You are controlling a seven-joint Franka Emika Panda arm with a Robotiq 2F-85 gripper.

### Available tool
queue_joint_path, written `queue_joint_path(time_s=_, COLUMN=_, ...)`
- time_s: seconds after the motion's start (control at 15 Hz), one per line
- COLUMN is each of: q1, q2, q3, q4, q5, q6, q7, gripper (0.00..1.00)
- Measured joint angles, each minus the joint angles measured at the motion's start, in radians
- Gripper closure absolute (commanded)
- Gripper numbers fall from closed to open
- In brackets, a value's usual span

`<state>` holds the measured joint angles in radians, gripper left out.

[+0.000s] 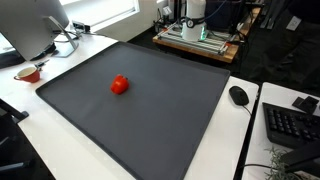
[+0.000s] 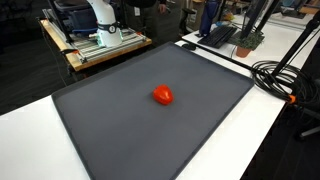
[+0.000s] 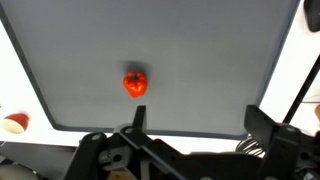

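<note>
A small red, tomato-like object [image 1: 120, 85] lies near the middle of a dark grey mat [image 1: 150, 125] on a white table; it shows in both exterior views [image 2: 162, 96]. In the wrist view the red object [image 3: 135, 83] lies on the mat [image 3: 200, 60], well ahead of my gripper [image 3: 200, 125]. The gripper is open and empty, with its two dark fingers spread wide, high above the near edge of the mat. The gripper itself does not show in the exterior views; only the robot base [image 2: 100, 15] is visible behind the table.
A monitor [image 1: 35, 25] and a small red mug [image 1: 28, 72] stand beside the mat. A mouse [image 1: 238, 95] and keyboard [image 1: 290, 125] lie on the opposite side. Black cables [image 2: 280, 75] run along the white table edge. The mug also shows in the wrist view [image 3: 15, 122].
</note>
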<state>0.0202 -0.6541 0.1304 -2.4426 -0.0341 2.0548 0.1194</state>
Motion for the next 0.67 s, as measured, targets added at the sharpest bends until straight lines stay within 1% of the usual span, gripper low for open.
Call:
queue_joint_path(time_s=0.2, q1=-0.031, q2=0.045, q3=-0.032, q4=-0.049, q5=-0.014, q6=0.127, q7=-0.006, gripper=0.0)
queue_joint_path(time_s=0.4, q1=-0.046, q2=0.107, q3=-0.055, q4=-0.096, q5=-0.023, q6=0.194, q7=-0.021, gripper=0.0)
queue_joint_path(time_s=0.67, q1=-0.047, q2=0.18, q3=-0.085, q4=-0.155, q5=-0.019, q6=0.254, q7=-0.047, gripper=0.0)
